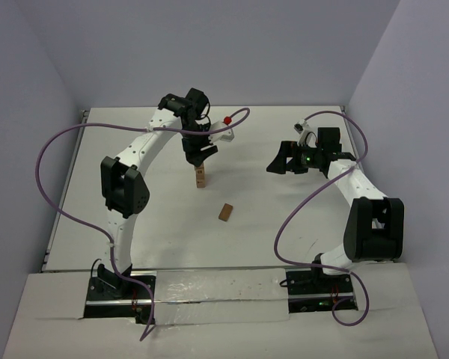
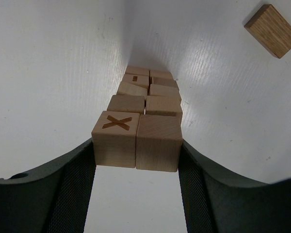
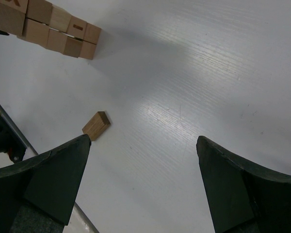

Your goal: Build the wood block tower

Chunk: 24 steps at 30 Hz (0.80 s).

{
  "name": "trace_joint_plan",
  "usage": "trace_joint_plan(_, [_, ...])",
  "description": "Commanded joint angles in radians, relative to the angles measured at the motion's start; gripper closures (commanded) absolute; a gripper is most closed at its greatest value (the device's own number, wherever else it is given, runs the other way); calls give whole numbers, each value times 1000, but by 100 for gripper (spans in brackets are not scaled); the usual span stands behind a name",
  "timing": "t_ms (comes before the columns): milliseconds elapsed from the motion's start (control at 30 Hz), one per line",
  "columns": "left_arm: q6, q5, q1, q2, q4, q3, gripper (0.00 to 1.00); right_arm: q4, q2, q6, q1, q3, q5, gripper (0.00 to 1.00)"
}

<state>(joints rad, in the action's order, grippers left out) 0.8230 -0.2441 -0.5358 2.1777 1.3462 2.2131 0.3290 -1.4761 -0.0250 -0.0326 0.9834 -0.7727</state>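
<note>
Tower (image 2: 136, 104), tan wood, 2 wide, top tight in left end effector (image 2: 136, 145); right end effector (image 3: 143, 141) spread, empty.

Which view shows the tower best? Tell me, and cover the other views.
Left wrist: it looks down the tower from close up, showing its paired blocks clearly. The top view shows it small and far; the right wrist catches it cropped in a corner.

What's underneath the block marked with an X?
Wood blocks stacked in pairs down to the table. The X block and its neighbour, between the fingers of the left gripper, hide most of each lower layer.
</note>
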Motion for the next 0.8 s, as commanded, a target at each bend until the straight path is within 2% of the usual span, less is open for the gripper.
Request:
trace_joint_plan(0, [-7, 4, -7, 6, 28, 48, 51, -7, -1, 5, -7, 47, -20, 3])
trace_joint_plan(333, [-8, 8, -6, 8, 27, 46, 47, -5, -4, 5, -7, 49, -19, 3])
trace_joint_plan(767, [-7, 11, -14, 12, 27, 46, 32, -4, -6, 6, -7, 49, -19, 3])
